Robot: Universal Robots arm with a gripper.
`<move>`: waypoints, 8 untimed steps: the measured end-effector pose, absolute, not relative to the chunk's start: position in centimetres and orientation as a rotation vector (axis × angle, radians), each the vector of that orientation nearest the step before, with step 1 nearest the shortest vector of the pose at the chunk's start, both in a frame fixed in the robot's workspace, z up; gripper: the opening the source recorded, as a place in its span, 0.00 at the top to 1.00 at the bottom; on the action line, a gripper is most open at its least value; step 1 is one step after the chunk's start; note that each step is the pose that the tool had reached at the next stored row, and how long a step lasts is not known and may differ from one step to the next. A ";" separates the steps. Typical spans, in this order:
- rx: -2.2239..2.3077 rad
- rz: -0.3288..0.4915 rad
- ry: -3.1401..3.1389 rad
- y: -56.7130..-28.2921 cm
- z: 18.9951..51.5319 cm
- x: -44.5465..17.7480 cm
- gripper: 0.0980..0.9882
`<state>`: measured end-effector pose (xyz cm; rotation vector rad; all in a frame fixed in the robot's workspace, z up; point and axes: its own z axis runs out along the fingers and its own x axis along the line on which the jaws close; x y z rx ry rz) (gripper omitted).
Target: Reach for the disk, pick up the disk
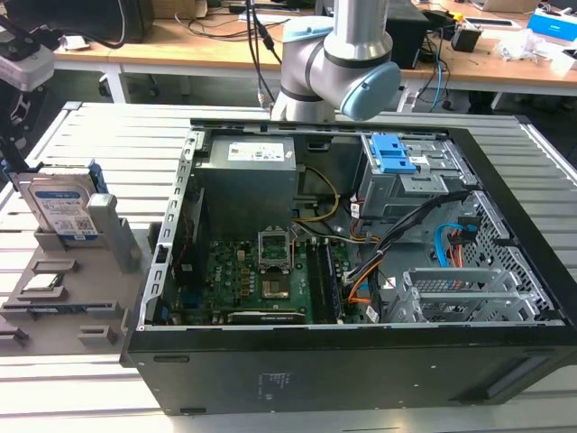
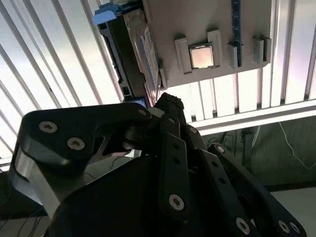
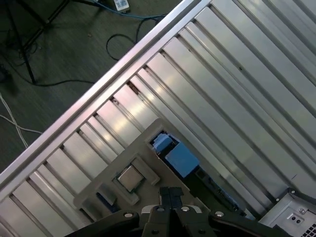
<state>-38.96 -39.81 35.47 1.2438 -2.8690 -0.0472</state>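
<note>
Hand (image 3: 170, 197), pressed together and empty, is held near the disk (image 1: 59, 206), stood on edge at nine o'clock of the case (image 1: 361, 374). Judged stiff, weighty, fragile; best pinched across its faces.

A black computer case (image 1: 315, 370) lies open on the slatted metal worktop (image 1: 90, 126), showing a green motherboard (image 1: 243, 280), a grey power supply (image 1: 248, 176) and blue caddy tabs (image 1: 394, 153). At the exterior view's left, just beside the case, a grey fixture plate (image 1: 108, 289) carries a processor chip (image 1: 42, 282).
</note>
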 end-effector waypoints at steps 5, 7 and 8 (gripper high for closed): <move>1.316 -0.047 -2.836 -39.8 35.5 -39.0 0.99; 1.364 -0.046 -2.813 -39.8 35.5 -39.0 0.99; 1.377 -0.046 -2.806 -39.8 35.5 -39.0 0.99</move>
